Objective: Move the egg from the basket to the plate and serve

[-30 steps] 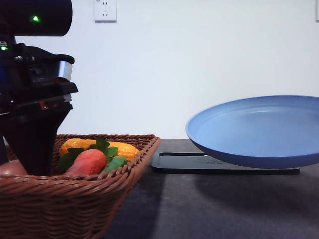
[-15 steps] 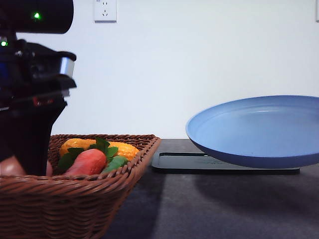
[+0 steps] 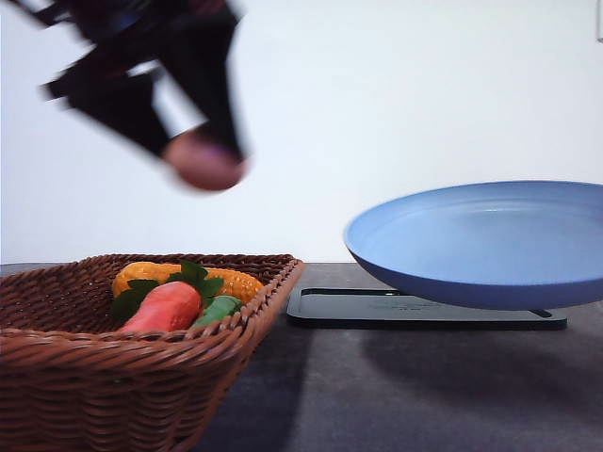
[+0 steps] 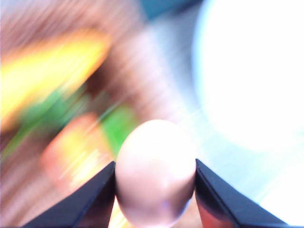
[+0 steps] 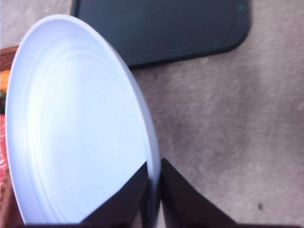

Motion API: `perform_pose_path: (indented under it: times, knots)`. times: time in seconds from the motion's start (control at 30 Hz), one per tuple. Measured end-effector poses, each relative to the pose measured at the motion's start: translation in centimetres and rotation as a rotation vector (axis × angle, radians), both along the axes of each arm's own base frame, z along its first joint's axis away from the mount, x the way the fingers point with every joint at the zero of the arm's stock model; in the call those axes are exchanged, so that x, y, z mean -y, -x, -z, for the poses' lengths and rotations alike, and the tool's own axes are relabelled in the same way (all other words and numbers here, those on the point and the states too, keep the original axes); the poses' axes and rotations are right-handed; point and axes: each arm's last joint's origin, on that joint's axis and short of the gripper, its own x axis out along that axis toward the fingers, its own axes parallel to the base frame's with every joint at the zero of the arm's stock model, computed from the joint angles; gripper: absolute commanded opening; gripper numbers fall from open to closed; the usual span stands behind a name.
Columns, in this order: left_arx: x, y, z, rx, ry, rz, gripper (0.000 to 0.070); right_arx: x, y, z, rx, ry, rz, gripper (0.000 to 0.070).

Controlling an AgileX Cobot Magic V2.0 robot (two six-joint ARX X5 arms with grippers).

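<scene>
The left tool (image 3: 203, 155) is clamped on the egg (image 4: 156, 172), one finger on each long side, with the egg's rounded end poking out past the fingertips. In the front view the tool is blurred and hangs in the air, with the basket (image 3: 141, 377) below it and the plate (image 3: 490, 247) off to the side at a lower height.

The right tool (image 5: 154, 190) is pinched shut on the plate's rim, holding the plate clear of the tabletop (image 3: 396, 395), tilted a little, with the black tray (image 3: 424, 309) beneath and behind it.

The egg looks smooth, hard and light, so I judge it slippery: a two-sided hold across its widest part, as here, is the safest, since a grip nearer either end would tend to squeeze it out. It would likely roll once released, so it should go down low and near the plate's centre. The plate seems stiff and light, but held by one edge it can sag or swing.

A carrot-like toy (image 3: 162, 308) and a yellow toy (image 3: 179, 276) lie in the basket.
</scene>
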Motion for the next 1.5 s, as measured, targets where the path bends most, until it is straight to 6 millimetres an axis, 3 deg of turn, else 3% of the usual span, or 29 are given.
perform_pose_path:
  times: [0.3,0.6,0.8,0.97,1.03,1.2,1.5]
  knots:
    - [5.4,2.1,-0.8,0.156,0.193,0.184,0.017,-0.8,0.4,0.2,-0.043,-0.038,-0.072,0.0]
    - [8.7,2.0,3.6,0.074,0.097,0.246,0.017,-1.4,0.8,0.4,-0.081,-0.036,-0.115,0.0]
    - [9.5,1.6,5.5,0.037,0.049,0.25,0.0172,-1.8,1.0,0.5,-0.092,-0.034,-0.139,0.0]
    - [9.6,1.5,5.6,0.038,0.05,0.25,0.0182,-1.9,1.0,0.5,-0.097,-0.033,-0.146,0.0]
    - [9.6,1.5,5.6,0.038,0.05,0.25,0.0221,-1.9,1.0,0.5,-0.098,-0.038,-0.153,0.0]
    - [9.6,1.5,5.6,0.038,0.051,0.249,0.0405,-2.0,1.1,0.5,-0.11,-0.047,-0.161,0.0]
    - [9.2,1.8,5.1,0.022,0.048,0.257,0.0417,-2.1,1.7,0.8,-0.192,-0.115,-0.21,0.0]
